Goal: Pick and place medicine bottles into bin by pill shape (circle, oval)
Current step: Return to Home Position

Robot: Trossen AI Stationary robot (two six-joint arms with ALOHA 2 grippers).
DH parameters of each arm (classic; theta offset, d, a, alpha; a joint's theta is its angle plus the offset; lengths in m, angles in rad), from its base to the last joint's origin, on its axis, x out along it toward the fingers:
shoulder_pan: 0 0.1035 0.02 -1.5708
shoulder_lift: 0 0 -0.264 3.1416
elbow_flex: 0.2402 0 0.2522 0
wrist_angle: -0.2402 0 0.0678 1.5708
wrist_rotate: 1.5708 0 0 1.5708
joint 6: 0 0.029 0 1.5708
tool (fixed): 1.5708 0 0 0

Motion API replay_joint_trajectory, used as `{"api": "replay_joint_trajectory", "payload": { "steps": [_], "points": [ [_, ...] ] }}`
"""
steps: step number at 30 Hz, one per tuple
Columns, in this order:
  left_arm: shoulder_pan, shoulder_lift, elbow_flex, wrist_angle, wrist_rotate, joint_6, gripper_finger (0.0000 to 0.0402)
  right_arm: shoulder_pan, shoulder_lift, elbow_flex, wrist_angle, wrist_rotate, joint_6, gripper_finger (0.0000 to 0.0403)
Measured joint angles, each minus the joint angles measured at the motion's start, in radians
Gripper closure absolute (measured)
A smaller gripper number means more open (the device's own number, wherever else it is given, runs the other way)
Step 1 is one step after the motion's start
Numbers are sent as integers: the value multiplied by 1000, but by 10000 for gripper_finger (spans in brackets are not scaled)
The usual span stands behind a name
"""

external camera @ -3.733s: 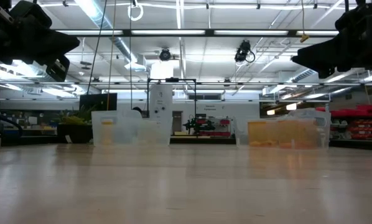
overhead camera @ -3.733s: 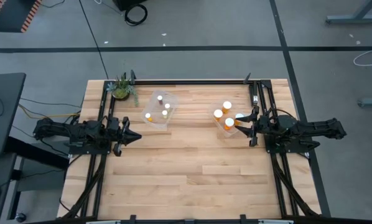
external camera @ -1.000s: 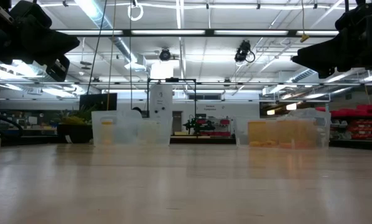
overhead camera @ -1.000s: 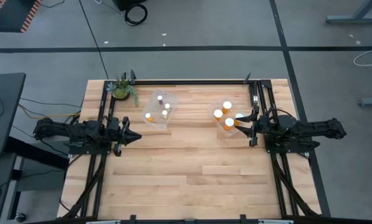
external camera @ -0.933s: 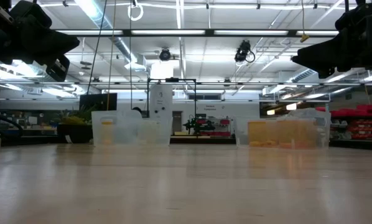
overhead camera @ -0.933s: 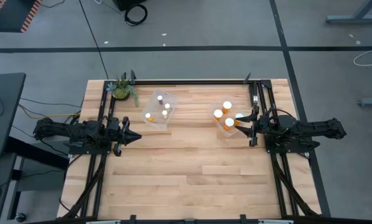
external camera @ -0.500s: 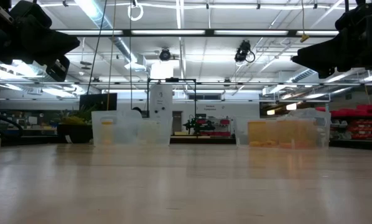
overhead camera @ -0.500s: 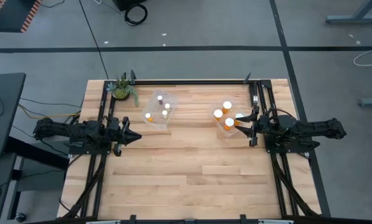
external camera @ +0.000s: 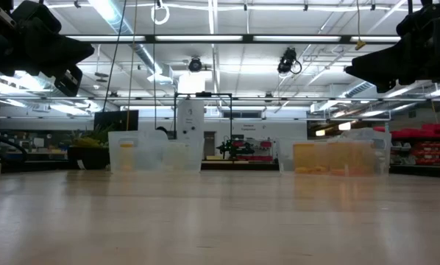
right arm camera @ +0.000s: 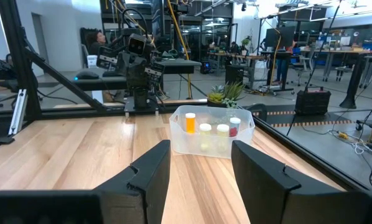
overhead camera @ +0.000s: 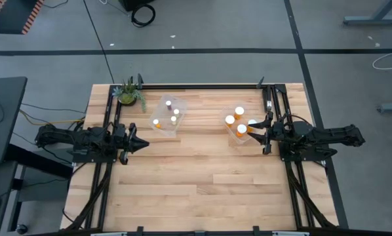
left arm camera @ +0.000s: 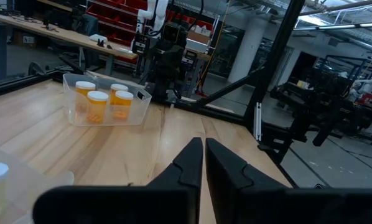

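Two clear bins stand at the table's far side. The left bin (overhead camera: 167, 115) holds one orange bottle and several small white ones; it also shows in the right wrist view (right arm camera: 211, 131). The right bin (overhead camera: 240, 124) holds orange bottles with white caps; it also shows in the left wrist view (left arm camera: 106, 99). My left gripper (overhead camera: 143, 144) is shut and empty at the table's left side, raised above the wood; its fingers show in the left wrist view (left arm camera: 203, 151). My right gripper (overhead camera: 256, 134) is open and empty at the right side, close beside the right bin; it also shows in the right wrist view (right arm camera: 201, 162).
A small green potted plant (overhead camera: 129, 94) stands at the far left corner. Black frame rails (overhead camera: 202, 85) run along the table's far edge and both sides. The wood between and in front of the arms (overhead camera: 202, 177) is bare.
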Motion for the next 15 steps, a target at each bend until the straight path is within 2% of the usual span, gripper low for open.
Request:
{"api": "replay_joint_trajectory", "payload": {
  "steps": [8, 15],
  "points": [
    [0, 0, 0, 0, 0, 0, 366, 0, 0, 0, 0, 0, 0, 225],
    [0, 0, 0, 0, 0, 0, 376, 0, 0, 0, 0, 0, 0, 225]
  ]
}}
